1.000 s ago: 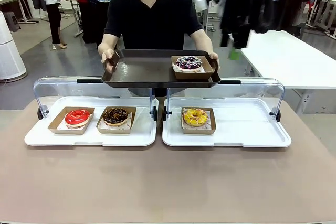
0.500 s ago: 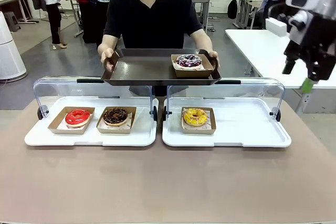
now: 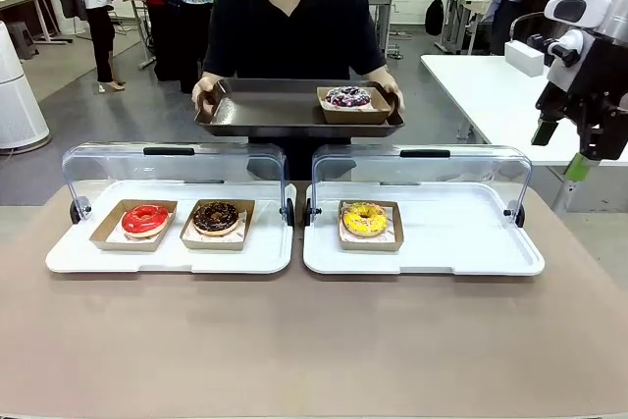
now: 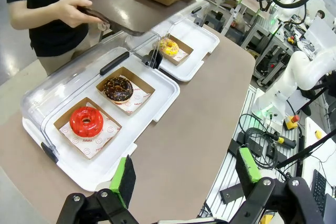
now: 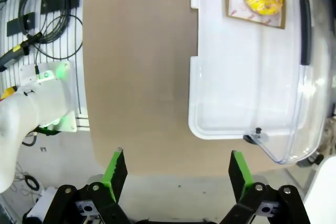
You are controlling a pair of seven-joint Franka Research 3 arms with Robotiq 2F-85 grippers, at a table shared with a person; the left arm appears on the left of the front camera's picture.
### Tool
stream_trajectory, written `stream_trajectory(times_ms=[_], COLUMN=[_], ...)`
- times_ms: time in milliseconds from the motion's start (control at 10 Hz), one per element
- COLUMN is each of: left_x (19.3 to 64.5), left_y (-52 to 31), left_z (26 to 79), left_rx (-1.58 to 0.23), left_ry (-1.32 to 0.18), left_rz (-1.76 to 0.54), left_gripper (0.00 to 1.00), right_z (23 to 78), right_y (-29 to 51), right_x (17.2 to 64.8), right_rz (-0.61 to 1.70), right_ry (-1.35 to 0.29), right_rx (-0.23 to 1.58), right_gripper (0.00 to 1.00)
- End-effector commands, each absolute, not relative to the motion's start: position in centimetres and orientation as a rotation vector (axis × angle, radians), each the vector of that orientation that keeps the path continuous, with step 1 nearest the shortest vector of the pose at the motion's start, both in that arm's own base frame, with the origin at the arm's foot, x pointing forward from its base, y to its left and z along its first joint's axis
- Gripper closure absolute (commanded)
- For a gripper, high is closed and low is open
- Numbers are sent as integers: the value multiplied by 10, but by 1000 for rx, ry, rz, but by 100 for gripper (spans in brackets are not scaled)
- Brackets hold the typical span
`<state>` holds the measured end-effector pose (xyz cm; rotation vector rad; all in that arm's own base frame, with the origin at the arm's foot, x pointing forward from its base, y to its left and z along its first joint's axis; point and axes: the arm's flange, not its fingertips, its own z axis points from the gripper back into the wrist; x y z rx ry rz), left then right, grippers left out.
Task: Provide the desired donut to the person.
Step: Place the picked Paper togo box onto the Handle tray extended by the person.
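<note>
The person [image 3: 287, 22], in a black T-shirt, stands at the far side holding a dark tray [image 3: 265, 123] with both hands. On it sits a purple-glazed donut [image 3: 348, 97] in a cardboard box. A red donut [image 3: 145, 218] and a chocolate donut [image 3: 216, 216] lie in the left display case, a yellow donut [image 3: 364, 218] in the right one. My right gripper [image 3: 561, 149] hangs open and empty, high off the table's right side. My left gripper [image 4: 185, 174] is open and empty above the near left corner, with the red donut [image 4: 86, 121] and the chocolate donut [image 4: 117, 88] ahead of it.
Both white display trays [image 3: 442, 252] have their clear lids [image 3: 422, 169] swung up at the back. Brown tabletop [image 3: 314, 340] lies bare in front of them. A white table [image 3: 520, 105] stands at the right. Cables and an arm base [image 5: 42, 93] sit off the table edge.
The right arm has swung from just right of the person's tray out to the far right. The person has raised the tray a little and drawn it back.
</note>
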<state>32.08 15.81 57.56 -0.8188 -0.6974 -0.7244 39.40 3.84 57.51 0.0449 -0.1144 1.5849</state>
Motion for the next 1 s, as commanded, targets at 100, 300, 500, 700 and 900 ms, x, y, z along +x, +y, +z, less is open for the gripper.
stream_trajectory(times_ms=[100, 300, 500, 700, 900], left_x=[319, 319, 319, 319, 319], left_y=[160, 160, 160, 160, 160], left_z=[575, 575, 575, 575, 575], left_rx=[-820, -820, -820, -820, -820], left_ry=[-715, -715, -715, -715, -715], left_rz=[-742, -742, -742, -742, -742], left_gripper=[0, 0, 0, 0, 0], right_z=[577, 573, 560, 533, 512], right_y=[27, -11, -59, -106, -140], right_x=[399, 410, 408, 401, 386], right_rz=[1668, 1729, 1708, 1497, 1378], right_ry=[-229, -491, -723, -800, -832], right_rx=[174, 382, 582, 805, 917], right_gripper=[0, 0, 0, 0, 0])
